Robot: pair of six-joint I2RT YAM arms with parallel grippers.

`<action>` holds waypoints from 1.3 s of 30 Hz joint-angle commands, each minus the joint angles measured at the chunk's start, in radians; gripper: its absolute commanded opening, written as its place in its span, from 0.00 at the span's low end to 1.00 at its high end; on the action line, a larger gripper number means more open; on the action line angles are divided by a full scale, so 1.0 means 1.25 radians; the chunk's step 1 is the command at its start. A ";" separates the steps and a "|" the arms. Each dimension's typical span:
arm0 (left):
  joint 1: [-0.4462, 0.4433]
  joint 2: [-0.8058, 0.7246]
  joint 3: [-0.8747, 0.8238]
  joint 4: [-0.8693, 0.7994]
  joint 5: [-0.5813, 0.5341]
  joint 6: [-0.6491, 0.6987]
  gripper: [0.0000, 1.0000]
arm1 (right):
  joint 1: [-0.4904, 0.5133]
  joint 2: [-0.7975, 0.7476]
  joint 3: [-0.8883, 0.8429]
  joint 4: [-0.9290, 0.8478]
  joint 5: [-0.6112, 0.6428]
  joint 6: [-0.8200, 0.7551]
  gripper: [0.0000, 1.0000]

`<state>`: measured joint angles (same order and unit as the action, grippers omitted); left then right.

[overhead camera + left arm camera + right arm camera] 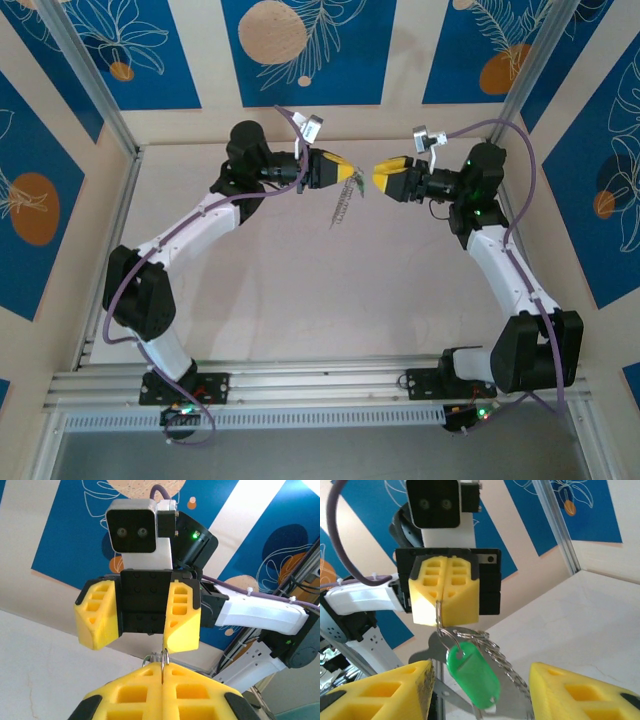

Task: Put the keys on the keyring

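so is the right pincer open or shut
Open: the right pincer has its fingers well apart, gripping nothing, facing the shut left pincer, which pinches a metal ring.

White arms (190,228) w/ blk joints (140,297), yellow fingers (97,612), purple cables (160,492).

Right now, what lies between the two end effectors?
The keyring and a green-headed key hang there from the shut left end effector, before the open right end effector. Right wrist view shows it.

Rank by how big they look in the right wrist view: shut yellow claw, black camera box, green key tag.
1. Left claw, largest.
2. Black camera box, cut off at the top.
3. Green key tag, only slightly smaller, so a close call.
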<state>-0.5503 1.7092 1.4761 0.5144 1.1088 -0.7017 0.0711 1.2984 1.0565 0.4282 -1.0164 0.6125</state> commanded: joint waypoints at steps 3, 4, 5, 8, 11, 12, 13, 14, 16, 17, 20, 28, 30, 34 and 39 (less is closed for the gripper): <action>-0.007 0.007 0.015 0.137 0.036 -0.091 0.00 | 0.015 0.017 0.039 0.062 -0.054 0.029 0.54; -0.007 0.011 0.017 0.145 0.038 -0.099 0.00 | 0.018 0.018 0.041 0.066 -0.053 0.030 0.54; -0.008 0.012 0.017 0.152 0.039 -0.105 0.00 | 0.020 0.021 0.043 0.069 -0.054 0.032 0.54; -0.009 0.019 0.021 0.180 0.044 -0.132 0.00 | 0.027 0.027 0.049 0.092 -0.053 0.043 0.54; -0.009 0.030 0.023 0.220 0.048 -0.166 0.00 | 0.034 0.038 0.060 0.114 -0.052 0.057 0.53; -0.010 0.032 0.024 0.228 0.049 -0.173 0.00 | 0.037 0.041 0.063 0.118 -0.050 0.058 0.53; -0.011 0.034 0.024 0.232 0.050 -0.179 0.00 | 0.040 0.044 0.067 0.123 -0.050 0.060 0.52; -0.011 0.034 0.024 0.232 0.049 -0.181 0.00 | 0.042 0.047 0.071 0.127 -0.050 0.064 0.52; -0.011 0.036 0.023 0.233 0.049 -0.181 0.00 | 0.045 0.052 0.077 0.134 -0.049 0.068 0.51; -0.011 0.036 0.023 0.233 0.049 -0.179 0.00 | 0.047 0.053 0.079 0.135 -0.049 0.069 0.51; -0.010 0.037 0.024 0.233 0.048 -0.179 0.00 | 0.050 0.056 0.080 0.144 -0.051 0.075 0.49; -0.010 0.039 0.028 0.238 0.043 -0.181 0.00 | 0.054 0.052 0.056 0.150 -0.068 0.075 0.38; -0.010 0.039 0.030 0.238 0.043 -0.181 0.00 | 0.052 0.048 0.047 0.150 -0.068 0.072 0.35; -0.011 0.041 0.032 0.237 0.040 -0.182 0.00 | 0.051 0.042 0.037 0.150 -0.068 0.071 0.30; -0.011 0.040 0.033 0.237 0.039 -0.182 0.00 | 0.053 0.041 0.030 0.151 -0.068 0.073 0.24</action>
<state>-0.5549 1.7584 1.4784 0.7559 1.1515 -0.9192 0.1318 1.3651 1.1080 0.6060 -1.0836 0.7071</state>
